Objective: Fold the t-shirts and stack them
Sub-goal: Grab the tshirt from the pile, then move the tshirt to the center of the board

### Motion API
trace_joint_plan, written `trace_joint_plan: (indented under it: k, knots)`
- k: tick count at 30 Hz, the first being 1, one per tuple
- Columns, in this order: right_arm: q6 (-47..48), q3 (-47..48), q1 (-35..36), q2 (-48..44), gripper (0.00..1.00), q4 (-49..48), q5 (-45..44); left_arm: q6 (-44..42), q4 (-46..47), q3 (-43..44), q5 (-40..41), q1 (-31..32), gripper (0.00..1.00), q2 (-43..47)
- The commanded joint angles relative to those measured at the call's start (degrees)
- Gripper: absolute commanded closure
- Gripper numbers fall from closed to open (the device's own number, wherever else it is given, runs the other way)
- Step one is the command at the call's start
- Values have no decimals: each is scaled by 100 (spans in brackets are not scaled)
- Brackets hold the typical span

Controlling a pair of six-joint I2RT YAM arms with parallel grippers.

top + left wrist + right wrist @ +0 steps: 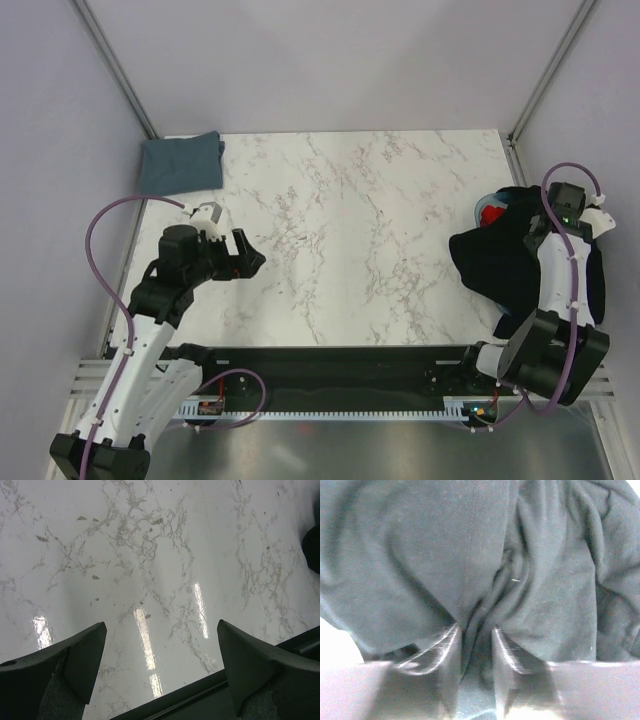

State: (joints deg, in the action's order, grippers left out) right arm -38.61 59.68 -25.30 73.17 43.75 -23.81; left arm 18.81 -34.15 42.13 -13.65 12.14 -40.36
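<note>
Logging status: one folded blue-grey t-shirt lying at far-left corner of table. I'm pinching crumpled black t-shirt at right edge, right gripper nearly closed on fold, folding pending. Left gripper hanging wide open, empty.

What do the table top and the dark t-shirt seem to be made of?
The table top looks like polished marble or marble-print laminate: grey veins, sharp light reflections. The dark t-shirt looks like soft matte knit, probably cotton: loose folds and a stitched seam.

Folded teal shirt, crumpled black shirt
</note>
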Motion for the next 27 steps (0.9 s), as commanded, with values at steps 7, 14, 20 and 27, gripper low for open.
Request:
trace_joint_plan:
  k: [7,14,20,27]
  knots:
    - [-296,482,25,-1374,100,116,1140,35,128,41,-6,25,0,-69]
    - [-691,1825,1033,-1438,100,-839,2994,35,128,41,-15,25,0,-69]
    - [-138,4971,3328,56,100,-1446,4533,26,128,41,38,25,0,-69]
    - [-314,4915,3514,-92,100,-2046,3535,18,102,50,169,25,0,37]
